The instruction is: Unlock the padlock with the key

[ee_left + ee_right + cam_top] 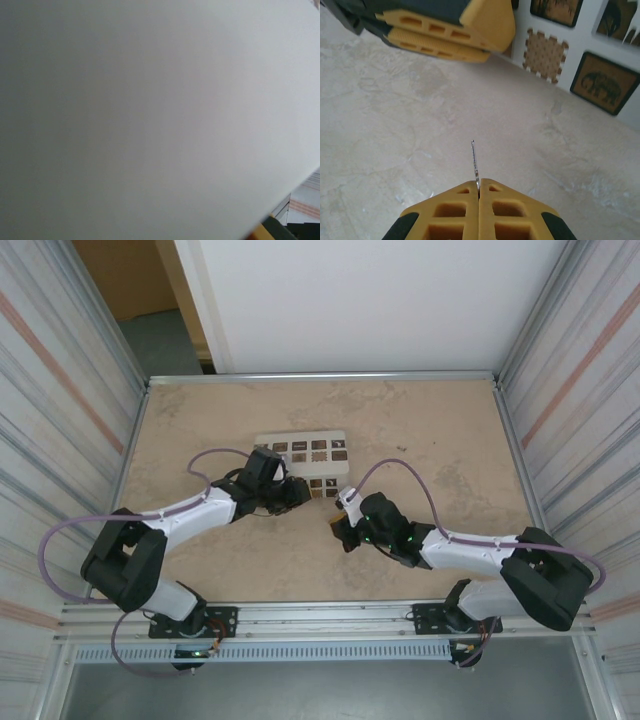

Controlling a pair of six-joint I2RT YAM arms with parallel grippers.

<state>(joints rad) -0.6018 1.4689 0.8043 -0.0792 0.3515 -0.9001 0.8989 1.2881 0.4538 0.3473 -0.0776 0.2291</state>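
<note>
Right gripper (479, 187): jaws fully closed, clamping the key (475, 160) at its base. The thin silvery blade projects straight out from between the yellow fingertips, over the table (395, 130). It points toward the left gripper (296, 490), with a clear gap between them.

Left gripper: positioned at the near edge of the white box (303, 443), to the left of the right gripper and close to it. Its yellow fingers (470, 20) lie narrowly together. Whether they grip anything cannot be determined.
</note>
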